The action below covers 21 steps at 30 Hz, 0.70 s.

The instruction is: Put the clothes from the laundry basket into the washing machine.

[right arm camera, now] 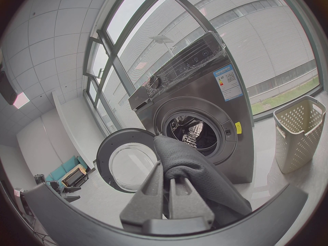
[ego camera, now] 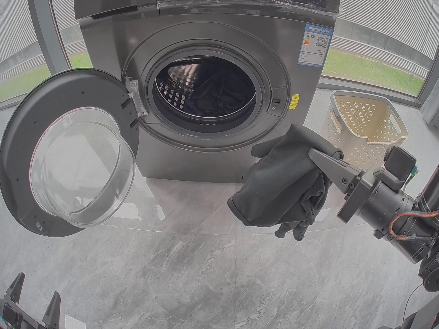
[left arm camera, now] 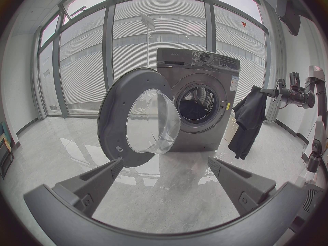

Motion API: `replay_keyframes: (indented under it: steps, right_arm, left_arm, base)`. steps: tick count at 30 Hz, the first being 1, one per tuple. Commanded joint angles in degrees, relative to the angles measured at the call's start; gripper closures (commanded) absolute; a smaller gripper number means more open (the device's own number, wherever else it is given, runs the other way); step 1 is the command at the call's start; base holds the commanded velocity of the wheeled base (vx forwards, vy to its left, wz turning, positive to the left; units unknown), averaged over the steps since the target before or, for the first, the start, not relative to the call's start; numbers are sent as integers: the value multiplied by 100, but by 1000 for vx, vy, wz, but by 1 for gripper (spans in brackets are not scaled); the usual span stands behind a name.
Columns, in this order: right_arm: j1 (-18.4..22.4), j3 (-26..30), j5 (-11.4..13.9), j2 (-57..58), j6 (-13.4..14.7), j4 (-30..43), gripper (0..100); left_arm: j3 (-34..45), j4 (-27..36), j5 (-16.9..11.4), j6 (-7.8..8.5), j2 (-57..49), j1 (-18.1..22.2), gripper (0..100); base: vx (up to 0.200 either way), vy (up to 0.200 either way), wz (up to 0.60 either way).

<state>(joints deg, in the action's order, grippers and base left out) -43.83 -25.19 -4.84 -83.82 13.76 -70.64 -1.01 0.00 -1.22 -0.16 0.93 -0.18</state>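
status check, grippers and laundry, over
Right gripper shut on dark garment, hanging clear of floor before washing machine. Left gripper open, empty. Door wide open, drum mouth unblocked.

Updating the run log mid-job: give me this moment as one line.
right gripper: shut on dark garment, hanging before washing machine | door: open | drum: dark clothes inside | left gripper: open | laundry basket: beside machine

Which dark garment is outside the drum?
The dark grey garment hanging from the right gripper; the other garment lies inside the grey washing machine's drum.
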Motion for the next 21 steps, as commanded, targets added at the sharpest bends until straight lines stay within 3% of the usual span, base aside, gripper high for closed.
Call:
replay_keyframes:
  steps: [1, 21]
  right_arm:
    - [-3, 5, 1, -11, 4, -2, 100]
    - [6, 5, 1, 15, 12, -2, 100]
  left_arm:
    - [101, 0, -1, -2, -93, 1, 0]
    - [101, 0, -1, -2, -93, 1, 0]
  base:
    - [0, 0, 0]
    - [0, 0, 0]
